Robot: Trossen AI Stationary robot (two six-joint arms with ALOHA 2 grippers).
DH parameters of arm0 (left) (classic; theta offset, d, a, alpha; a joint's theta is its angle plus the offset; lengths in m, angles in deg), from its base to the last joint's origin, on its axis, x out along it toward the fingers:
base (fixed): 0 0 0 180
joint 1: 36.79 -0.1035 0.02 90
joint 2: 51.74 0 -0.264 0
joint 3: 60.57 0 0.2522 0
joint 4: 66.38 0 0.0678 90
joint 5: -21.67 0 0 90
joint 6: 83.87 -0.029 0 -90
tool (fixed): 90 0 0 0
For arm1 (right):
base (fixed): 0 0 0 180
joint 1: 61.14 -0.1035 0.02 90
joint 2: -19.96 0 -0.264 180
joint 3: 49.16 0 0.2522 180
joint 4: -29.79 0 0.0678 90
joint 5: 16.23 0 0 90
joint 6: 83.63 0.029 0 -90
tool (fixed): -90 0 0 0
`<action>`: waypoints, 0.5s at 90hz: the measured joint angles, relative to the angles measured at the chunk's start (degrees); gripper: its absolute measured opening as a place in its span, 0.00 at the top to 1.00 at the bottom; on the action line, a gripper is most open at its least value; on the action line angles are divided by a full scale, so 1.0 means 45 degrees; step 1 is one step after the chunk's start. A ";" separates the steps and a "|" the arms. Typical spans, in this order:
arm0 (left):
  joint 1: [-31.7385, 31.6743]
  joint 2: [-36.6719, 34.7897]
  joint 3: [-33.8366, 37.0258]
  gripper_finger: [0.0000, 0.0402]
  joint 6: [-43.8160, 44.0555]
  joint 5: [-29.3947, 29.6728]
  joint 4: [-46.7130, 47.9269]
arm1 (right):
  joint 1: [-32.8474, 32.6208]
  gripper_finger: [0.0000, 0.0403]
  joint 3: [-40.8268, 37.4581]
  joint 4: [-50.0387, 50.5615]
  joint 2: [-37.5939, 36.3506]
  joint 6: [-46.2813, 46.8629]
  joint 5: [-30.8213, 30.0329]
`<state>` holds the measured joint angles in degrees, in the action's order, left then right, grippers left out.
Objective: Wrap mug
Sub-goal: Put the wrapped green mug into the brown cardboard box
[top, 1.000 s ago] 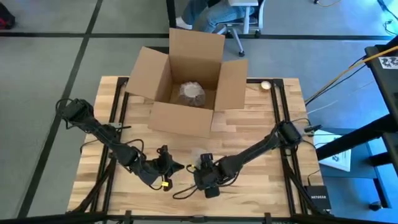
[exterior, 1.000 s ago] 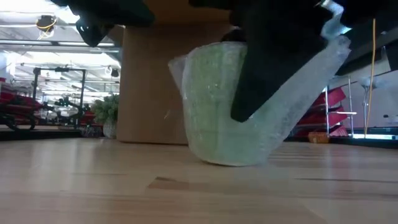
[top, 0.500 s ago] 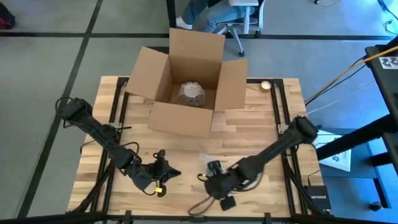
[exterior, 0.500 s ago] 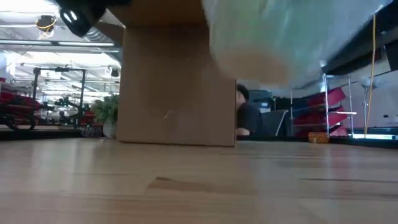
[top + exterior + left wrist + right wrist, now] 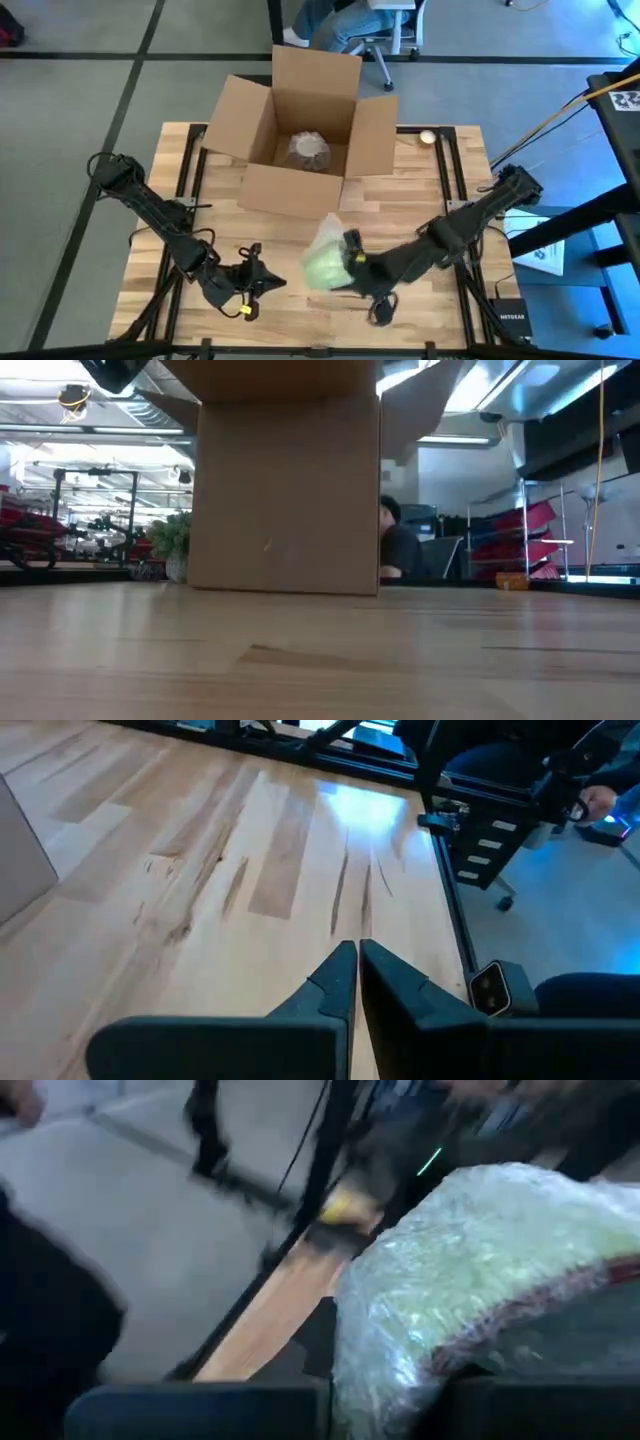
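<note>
Right gripper (image 5: 350, 268) is pinching the mug (image 5: 326, 264) — a pale green round shape swaddled in clear, crinkly bubble wrap (image 5: 327, 237), its handle not visible under the plastic. In the right wrist view the bundle (image 5: 480, 1270) fills the space directly ahead of the dark fingers (image 5: 540, 1335), the wrap puckered and glossy with the green glowing through it and a reddish streak along its lower edge. From above, the mug sits at the gripper's tip on the side facing the left arm, with a loose tail of wrap sticking up toward the cardboard box (image 5: 300, 135). A second and a half ago the right gripper was lower over the near part of the table (image 5: 400, 215) and the bundle filled the top of the low view; now that view shows only the box front (image 5: 288, 490) and bare wood, so the mug has been lifted clear and carried toward the box. Three seconds ago it still stood on the tabletop. Left gripper (image 5: 262, 281) has drawn back a little toward its own side and hovers well apart from the mug, its fingers (image 5: 340, 982) pressed together on nothing. Inside the open box lies another wrapped bundle (image 5: 307, 149). Beyond the box, a person (image 5: 397, 550) sits in the room.
</note>
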<state>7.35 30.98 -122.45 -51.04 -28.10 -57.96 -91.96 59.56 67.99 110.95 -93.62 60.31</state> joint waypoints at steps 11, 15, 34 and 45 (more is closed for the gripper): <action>-0.0090 0.0000 0.0000 1.00 0.0016 0.0062 -0.0010 | 0.0982 0.97 0.0839 -0.0038 0.0007 -0.1023 -0.1294; -0.0144 0.0000 0.0000 1.00 -0.0003 0.0113 -0.0010 | 0.1472 0.97 0.0959 -0.0182 0.0007 -0.1245 -0.1779; -0.0400 0.0000 0.0000 1.00 -0.0040 0.0221 -0.0007 | 0.4843 0.97 0.1001 -0.0622 0.0089 -0.1137 -0.2671; -0.0448 0.0000 0.0000 1.00 -0.0087 0.0251 -0.0010 | 0.6949 0.97 0.1006 -0.0826 0.0329 -0.0014 -0.2341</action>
<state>5.33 30.98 -122.45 -51.44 -26.97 -58.00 -60.69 64.09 64.27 112.43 -93.68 49.78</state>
